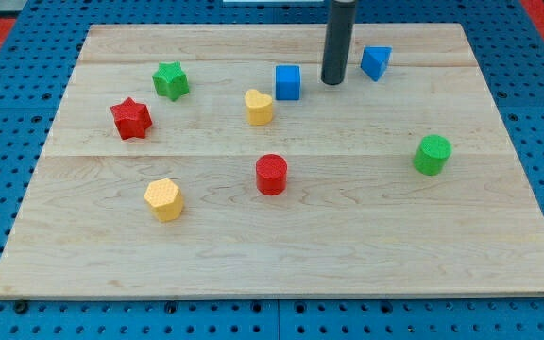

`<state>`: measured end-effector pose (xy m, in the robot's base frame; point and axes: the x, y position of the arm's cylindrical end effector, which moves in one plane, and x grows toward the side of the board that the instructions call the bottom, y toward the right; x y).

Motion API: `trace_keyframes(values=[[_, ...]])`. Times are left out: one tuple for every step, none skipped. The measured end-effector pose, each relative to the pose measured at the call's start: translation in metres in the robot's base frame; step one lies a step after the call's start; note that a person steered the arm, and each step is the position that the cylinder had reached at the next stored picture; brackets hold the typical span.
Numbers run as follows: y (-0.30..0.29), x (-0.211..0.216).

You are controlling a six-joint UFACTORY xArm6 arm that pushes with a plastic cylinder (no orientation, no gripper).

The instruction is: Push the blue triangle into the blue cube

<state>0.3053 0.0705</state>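
Note:
The blue triangle [376, 62] lies near the view's top, right of centre. The blue cube [288, 82] sits to its left, a little lower. My tip [333, 82] stands on the board between the two, right of the cube and left of and slightly below the triangle, touching neither. The dark rod rises from it out of the view's top.
A wooden board [281, 255] holds a yellow heart [259, 107], a green star [170, 80], a red star [130, 118], a red cylinder [271, 174], a yellow hexagon [163, 199] and a green cylinder [433, 154]. Blue pegboard surrounds the board.

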Motion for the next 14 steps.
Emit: trace_keyframes(values=[[-0.018,0.002],[-0.031,0.002],[-0.040,0.002],[-0.004,-0.026],[0.016,-0.086],[0.107,-0.076],[0.103,-0.025],[0.034,-0.009],[0.033,-0.028],[0.061,-0.055],[0.043,-0.085],[-0.002,-0.072],[0.011,-0.018],[0.031,-0.014]])
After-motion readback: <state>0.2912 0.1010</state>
